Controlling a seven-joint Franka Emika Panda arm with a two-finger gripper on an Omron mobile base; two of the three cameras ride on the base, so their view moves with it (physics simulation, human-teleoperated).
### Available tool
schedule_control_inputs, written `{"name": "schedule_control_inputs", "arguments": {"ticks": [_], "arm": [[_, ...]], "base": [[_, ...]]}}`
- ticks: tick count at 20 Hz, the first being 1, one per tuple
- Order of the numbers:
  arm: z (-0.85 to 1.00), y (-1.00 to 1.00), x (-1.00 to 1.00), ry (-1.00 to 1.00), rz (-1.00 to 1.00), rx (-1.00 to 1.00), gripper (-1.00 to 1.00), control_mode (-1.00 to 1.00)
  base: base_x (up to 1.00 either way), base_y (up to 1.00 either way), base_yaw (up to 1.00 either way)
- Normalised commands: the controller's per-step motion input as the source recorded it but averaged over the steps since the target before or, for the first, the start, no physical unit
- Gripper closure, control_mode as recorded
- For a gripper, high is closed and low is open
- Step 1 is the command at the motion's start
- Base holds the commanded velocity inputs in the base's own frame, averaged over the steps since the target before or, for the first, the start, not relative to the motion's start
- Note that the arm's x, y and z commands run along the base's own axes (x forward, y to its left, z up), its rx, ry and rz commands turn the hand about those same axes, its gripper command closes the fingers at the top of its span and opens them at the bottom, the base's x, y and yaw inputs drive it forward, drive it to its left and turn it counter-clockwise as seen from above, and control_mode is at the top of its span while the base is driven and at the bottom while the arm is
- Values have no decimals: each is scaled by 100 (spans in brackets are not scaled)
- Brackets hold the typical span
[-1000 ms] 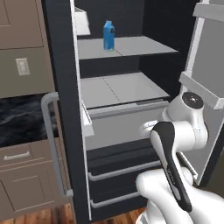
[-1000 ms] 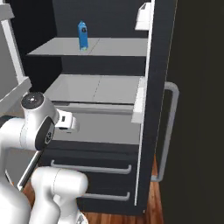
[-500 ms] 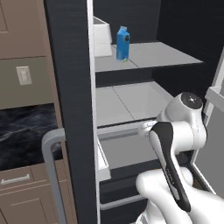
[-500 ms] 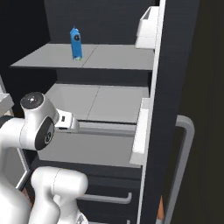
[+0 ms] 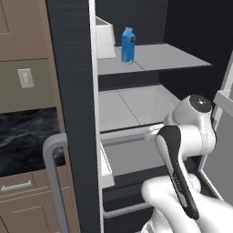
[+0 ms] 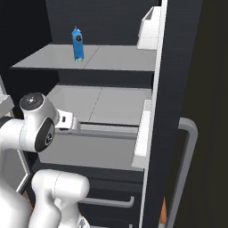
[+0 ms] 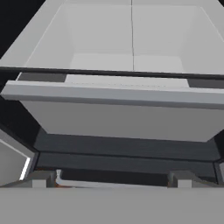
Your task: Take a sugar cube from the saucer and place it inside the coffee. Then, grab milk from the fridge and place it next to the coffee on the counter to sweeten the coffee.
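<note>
The fridge [image 5: 73, 77] stands open, its dark door edge on the left of the left base view. On its upper pale grey shelf the blue milk [image 5: 128, 44] carton stands upright, also seen as the milk [image 6: 78, 43] from the right. My gripper [image 7: 113, 180] is open and empty, its fingertips [image 7: 43, 179] wide apart. It points at the middle shelf and the drawer front [image 7: 118, 109], well below the carton. The black marble counter [image 5: 22, 136] shows to the left of the fridge. The sugar cube, saucer and coffee are out of view.
A white bin [image 5: 103, 41] sits on the inside of the door, left of the carton. The door's grey bar handle [image 5: 54, 177] juts out low on the left. Brown cabinets [image 5: 18, 205] lie under the counter. My white arm [image 6: 38, 129] is folded in front of the lower shelves.
The whole picture has shifted and the fridge interior looms larger and nearer, so the base has driven towards it. The carton stays on its shelf. The gripper remains open.
</note>
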Motion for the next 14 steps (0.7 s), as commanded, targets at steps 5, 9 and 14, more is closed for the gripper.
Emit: {"name": "schedule_control_inputs", "arguments": {"ticks": [5, 9, 14], "arm": [[92, 0, 12, -8, -1, -1, -100, -100], [100, 0, 17, -5, -1, 0, -100, -100], [100, 0, 8, -2, 0, 0, -100, -100]], "base": [[0, 0, 0], [0, 0, 0], [0, 0, 0]]}}
